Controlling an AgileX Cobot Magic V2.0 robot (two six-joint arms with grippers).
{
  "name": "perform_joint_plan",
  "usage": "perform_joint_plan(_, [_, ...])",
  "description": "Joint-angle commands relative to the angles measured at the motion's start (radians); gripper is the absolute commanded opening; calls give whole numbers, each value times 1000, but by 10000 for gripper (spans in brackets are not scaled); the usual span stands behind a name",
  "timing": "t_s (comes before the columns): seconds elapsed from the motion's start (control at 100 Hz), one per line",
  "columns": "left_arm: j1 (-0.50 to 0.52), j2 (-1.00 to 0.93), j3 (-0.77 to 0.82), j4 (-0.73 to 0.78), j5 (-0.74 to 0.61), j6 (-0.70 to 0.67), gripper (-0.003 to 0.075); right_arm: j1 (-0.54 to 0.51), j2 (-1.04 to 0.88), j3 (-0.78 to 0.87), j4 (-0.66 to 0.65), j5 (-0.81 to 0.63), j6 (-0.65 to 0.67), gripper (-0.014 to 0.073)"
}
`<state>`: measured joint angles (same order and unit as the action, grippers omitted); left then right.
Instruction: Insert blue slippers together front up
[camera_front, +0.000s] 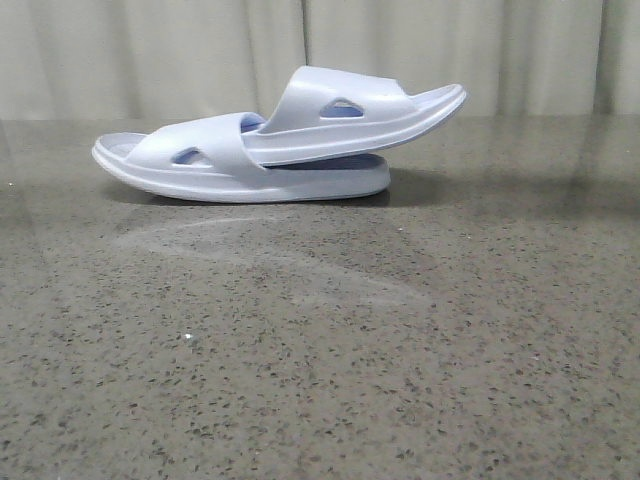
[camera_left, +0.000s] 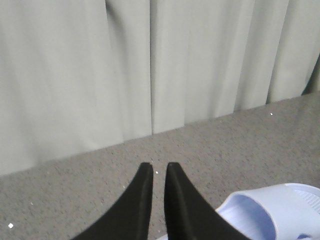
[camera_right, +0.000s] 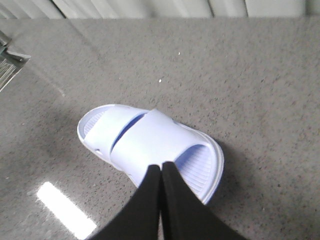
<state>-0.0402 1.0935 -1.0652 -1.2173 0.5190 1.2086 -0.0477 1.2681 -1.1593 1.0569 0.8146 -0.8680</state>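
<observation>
Slippers, pale blue-white moulded foam slides with wide straps and triangular side cut-outs, sitting toward the far side of the speckled grey stone table (camera_front: 320, 360), nested: lower slipper (camera_front: 200, 175) flat on the surface, upper slipper (camera_front: 350, 110) pushed in under the lower strap, free end jutting up and to the right, clear of the table. Insertion apparently done already; remaining step judged to be backing off cleanly. Best done by lifting straight away, no sideways drag, no brushing the raised end, which looks light and easy to tip or slide out of the strap. Left gripper (camera_left: 159, 167) nearly closed, thin gap between the black fingertips, nothing held, nothing touched, slipper edge just beside it. Right gripper (camera_right: 161, 167) pinched fully together, empty, hanging above the nested pair, contact with the strap not evident. Pale pleated curtain (camera_front: 150, 55) behind the table.
</observation>
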Motion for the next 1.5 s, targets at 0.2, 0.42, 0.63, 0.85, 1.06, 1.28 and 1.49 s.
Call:
perform_joint_plan(0.2, [-152,-233,177,65,-346,4,15,196,-429,419,17,-570,-122,-78])
perform_joint_plan(0.42, [-216,-420,415,44,-399,10,15,212,-770,722,2,-606,-122,-78])
perform_joint_plan(0.63, [-262,-614,632,-39,-469,10,15,212,-1028,936,20,-568,-115,-78])
perform_joint_plan(0.85, [-269,-736,717,-109,-519,10,15,212,-1115,962,20,-591,-115,-79])
perform_joint_plan(1.06, [-269,-736,716,-133,-513,10,15,212,-1115,962,20,-589,-115,-79])
perform_joint_plan(1.28, [-269,-736,716,-133,-519,10,15,212,-1115,962,20,-589,-115,-79])
perform_joint_plan(1.49, [-269,-736,716,-133,-519,10,15,212,-1115,962,20,-589,-115,-79])
